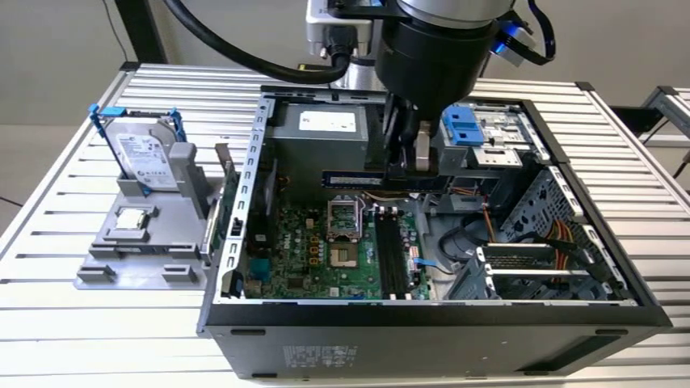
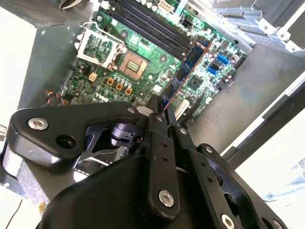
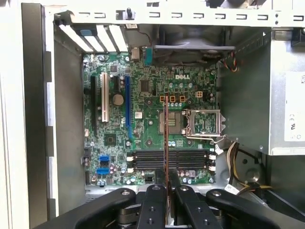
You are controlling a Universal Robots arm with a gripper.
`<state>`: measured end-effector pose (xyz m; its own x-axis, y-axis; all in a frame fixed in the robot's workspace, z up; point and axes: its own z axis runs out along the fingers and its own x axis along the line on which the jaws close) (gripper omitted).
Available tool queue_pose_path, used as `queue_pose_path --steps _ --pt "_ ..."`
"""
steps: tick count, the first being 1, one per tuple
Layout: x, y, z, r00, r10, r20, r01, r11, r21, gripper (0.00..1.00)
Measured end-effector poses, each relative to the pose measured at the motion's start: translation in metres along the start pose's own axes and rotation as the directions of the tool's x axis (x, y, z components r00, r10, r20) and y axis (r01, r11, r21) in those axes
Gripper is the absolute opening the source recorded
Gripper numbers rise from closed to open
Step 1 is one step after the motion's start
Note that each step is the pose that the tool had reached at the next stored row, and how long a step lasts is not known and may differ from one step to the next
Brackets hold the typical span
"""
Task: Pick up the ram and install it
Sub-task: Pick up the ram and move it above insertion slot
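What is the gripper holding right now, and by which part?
The thin blue-green circuit-board RAM stick, pinched by the gripper near its end on the exterior view's right, above the green motherboard.

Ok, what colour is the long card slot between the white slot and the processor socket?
Blue. The card slot shows best in the first wrist view.

Slim blue-green ram [image 1: 356, 179], level, on edge, clamped in pincer [image 1: 415, 172], above motherboard [image 1: 313, 250]
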<state>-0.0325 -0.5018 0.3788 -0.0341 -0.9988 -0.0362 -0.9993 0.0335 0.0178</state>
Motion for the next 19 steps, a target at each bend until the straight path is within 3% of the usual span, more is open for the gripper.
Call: queue_pose_path --steps 19 --pt "-0.0002 -0.0065 -0.0001 0.9998 0.022 0.0004 -0.022 0.9998 0.0008 0.00"
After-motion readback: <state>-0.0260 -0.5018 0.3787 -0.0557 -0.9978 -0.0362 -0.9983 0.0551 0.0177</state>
